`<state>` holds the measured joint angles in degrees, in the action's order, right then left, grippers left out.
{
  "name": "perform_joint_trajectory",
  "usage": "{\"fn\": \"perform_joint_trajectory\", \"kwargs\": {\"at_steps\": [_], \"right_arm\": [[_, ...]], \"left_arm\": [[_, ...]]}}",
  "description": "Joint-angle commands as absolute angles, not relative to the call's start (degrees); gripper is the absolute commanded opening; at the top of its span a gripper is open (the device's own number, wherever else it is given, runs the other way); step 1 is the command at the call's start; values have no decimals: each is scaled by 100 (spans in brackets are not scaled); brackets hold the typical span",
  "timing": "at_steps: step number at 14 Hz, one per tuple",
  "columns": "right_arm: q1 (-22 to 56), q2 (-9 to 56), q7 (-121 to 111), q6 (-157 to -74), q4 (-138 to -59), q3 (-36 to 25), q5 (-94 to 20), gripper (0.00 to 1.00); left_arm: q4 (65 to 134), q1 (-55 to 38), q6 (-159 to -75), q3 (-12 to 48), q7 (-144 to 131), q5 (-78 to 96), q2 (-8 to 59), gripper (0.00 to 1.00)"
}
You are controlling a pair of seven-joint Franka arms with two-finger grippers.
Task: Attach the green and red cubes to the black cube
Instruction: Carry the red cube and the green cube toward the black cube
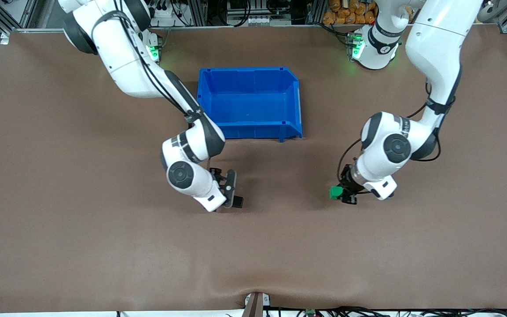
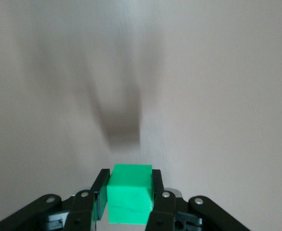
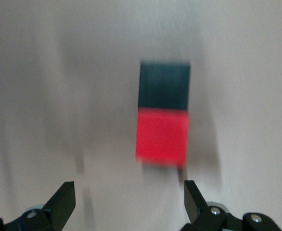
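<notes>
The green cube [image 2: 128, 199] sits between the fingers of my left gripper [image 2: 128, 177], which is shut on it. That gripper [image 1: 340, 194] hangs just above the brown table toward the left arm's end, with the green cube [image 1: 335, 192] at its tip. The red cube [image 3: 161, 137] and the black cube [image 3: 164, 86] lie on the table face to face, touching. My right gripper [image 3: 127, 188] hovers over them, open, with nothing between its fingers. In the front view the right gripper [image 1: 232, 190] is low over the table and the red cube is hidden under it.
A blue bin [image 1: 249, 73] stands on the table between the two arms, farther from the front camera than both grippers. The brown table [image 1: 104, 246] has a small grey bracket at the edge nearest that camera.
</notes>
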<state>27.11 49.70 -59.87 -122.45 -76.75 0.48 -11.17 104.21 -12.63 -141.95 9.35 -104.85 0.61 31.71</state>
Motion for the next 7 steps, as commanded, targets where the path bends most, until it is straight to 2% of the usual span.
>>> {"fn": "perform_joint_trajectory", "kwargs": {"at_steps": [1, 3, 7], "right_arm": [[2426, 4212, -5977, -11822, -8338, 9, -1178, 100], [2408, 3546, -5950, -11874, -9154, -192, -1178, 100], [2084, 2498, -5854, -11734, -10255, -395, -1187, 100]], "left_arm": [[9636, -1616, -14027, 905, -10783, 185, 3619, 0], [9099, -1888, -14010, 896, -11064, 185, 3945, 0], [8475, -2187, -13711, 896, -11153, 342, 4288, 0]]}}
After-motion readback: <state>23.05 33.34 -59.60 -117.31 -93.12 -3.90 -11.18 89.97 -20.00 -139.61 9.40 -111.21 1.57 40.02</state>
